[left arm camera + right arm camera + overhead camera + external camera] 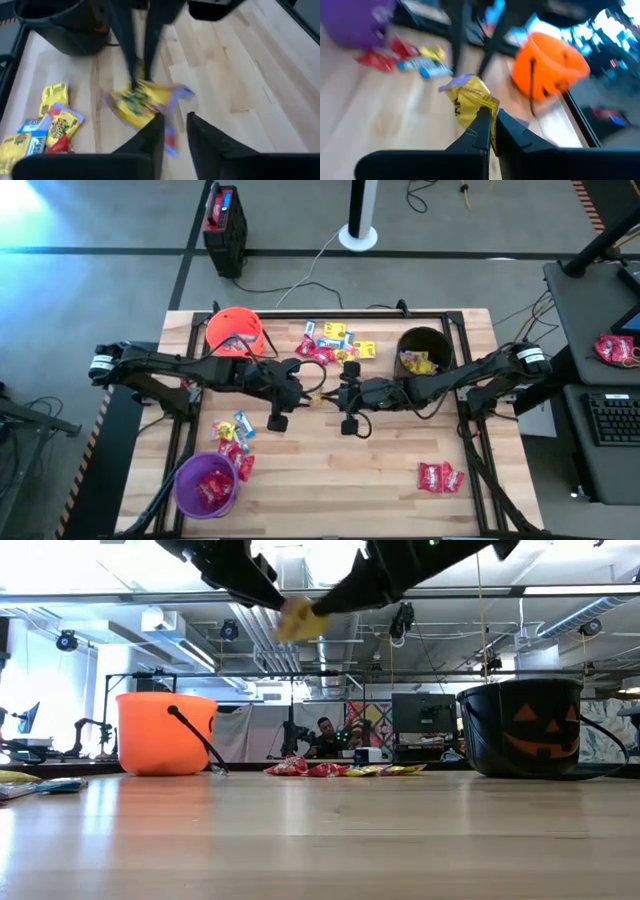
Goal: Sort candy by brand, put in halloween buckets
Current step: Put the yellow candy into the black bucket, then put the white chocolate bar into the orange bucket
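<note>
Mid-table, clear of every edge, the right tool (491, 131) pinches a yellow candy (470, 102); left tool (174, 131) slightly parted.

In the low view both arms are cut off by the top edge, and the yellow packet (296, 618) between them is a blur with no readable print. In the left wrist view the black bucket (65, 30) is cut by the top edge. The orange bucket (547, 65) and purple bucket (357, 22) are smeared in the right wrist view.
</note>
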